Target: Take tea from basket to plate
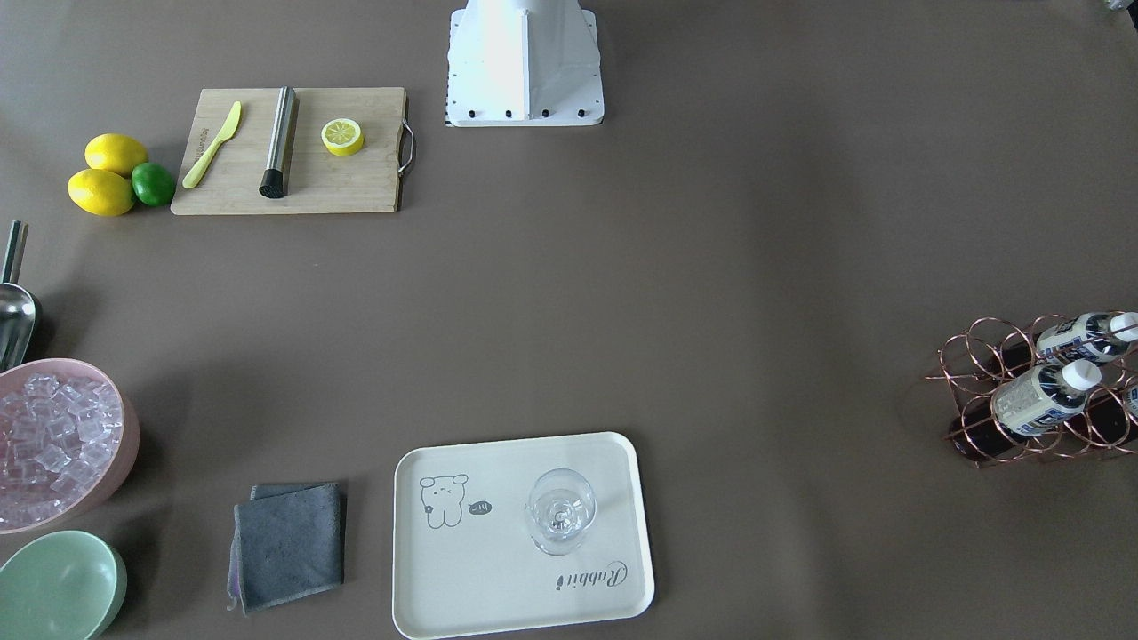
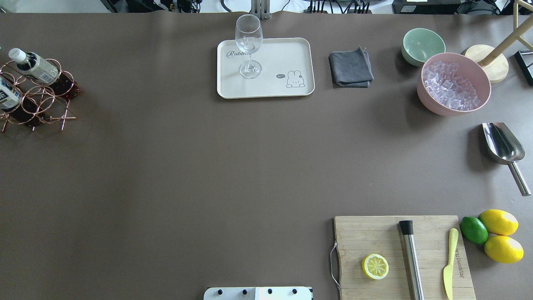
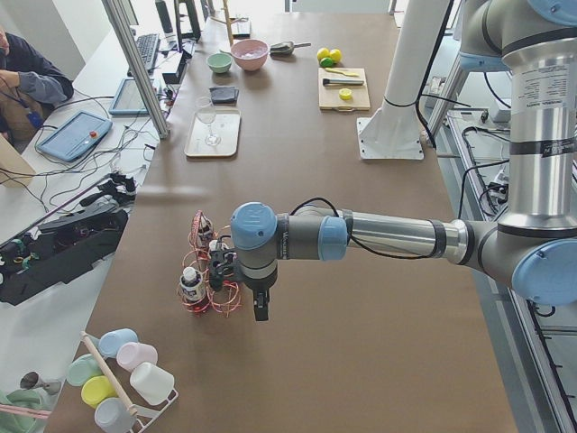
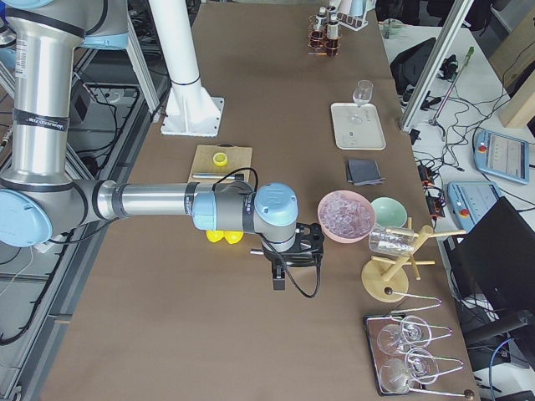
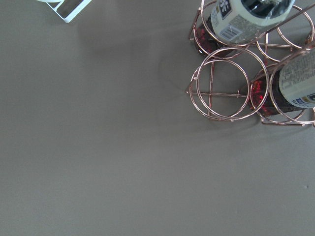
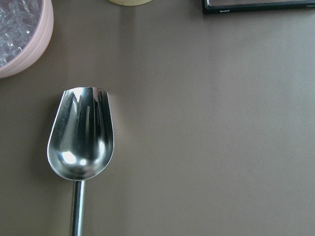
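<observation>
The copper wire basket (image 2: 43, 104) stands at the table's left end and holds tea bottles. One tea bottle (image 2: 35, 66) has a white cap; another (image 2: 6, 96) lies at the frame edge. The front-facing view shows the basket (image 1: 965, 373) with tea (image 1: 1040, 397) in it. The cream plate (image 2: 287, 54) lies at the far edge with a clear stemmed glass (image 2: 249, 41) on it. My left gripper (image 3: 261, 310) hangs just beside the basket (image 3: 209, 271); whether it is open or shut I cannot tell. My right gripper (image 4: 278, 279) hovers near the pink bowl, state unclear.
A cutting board (image 2: 374, 233) carries a lemon half (image 2: 375, 266), a steel muddler and a yellow knife. Lemons and a lime (image 2: 474, 230) lie beside it. A pink bowl of ice (image 2: 454, 87), a metal scoop (image 6: 81, 135), a green bowl (image 2: 422, 45) and a grey cloth (image 2: 350, 68) sit at the right.
</observation>
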Controlling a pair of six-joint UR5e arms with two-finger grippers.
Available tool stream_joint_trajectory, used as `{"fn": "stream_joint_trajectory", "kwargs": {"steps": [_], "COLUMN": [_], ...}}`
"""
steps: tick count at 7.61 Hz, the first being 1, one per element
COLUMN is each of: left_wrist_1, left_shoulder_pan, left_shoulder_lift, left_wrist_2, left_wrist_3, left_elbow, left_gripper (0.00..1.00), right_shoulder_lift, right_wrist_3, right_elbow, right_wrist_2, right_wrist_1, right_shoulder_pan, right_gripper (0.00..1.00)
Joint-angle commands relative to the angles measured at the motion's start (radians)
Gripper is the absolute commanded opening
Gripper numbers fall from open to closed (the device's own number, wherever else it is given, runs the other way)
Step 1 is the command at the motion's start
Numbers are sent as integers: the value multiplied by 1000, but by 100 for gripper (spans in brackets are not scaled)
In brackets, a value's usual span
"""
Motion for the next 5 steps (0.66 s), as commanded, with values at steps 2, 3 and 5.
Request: {"fn": "stream_joint_trajectory", "kwargs": {"steps": [2, 3, 5], "left_wrist_1": [0, 0, 0], "left_shoulder_pan": [2, 2, 2], "left_shoulder_lift": [4, 4, 4], "left_wrist_2": [0, 0, 0], "left_wrist_3": [0, 0, 0], "left_elbow": [1, 1, 1], "left_gripper": [99, 99, 99], "right_shoulder_lift": [0, 2, 2], "right_wrist_3": [0, 2, 3], "right_elbow": [-2, -4, -1], "right_wrist_2": [0, -2, -6], "right_wrist_1": [0, 0, 0], "right_shoulder_pan": [-1, -2, -1], "right_gripper": [100, 100, 100]}}
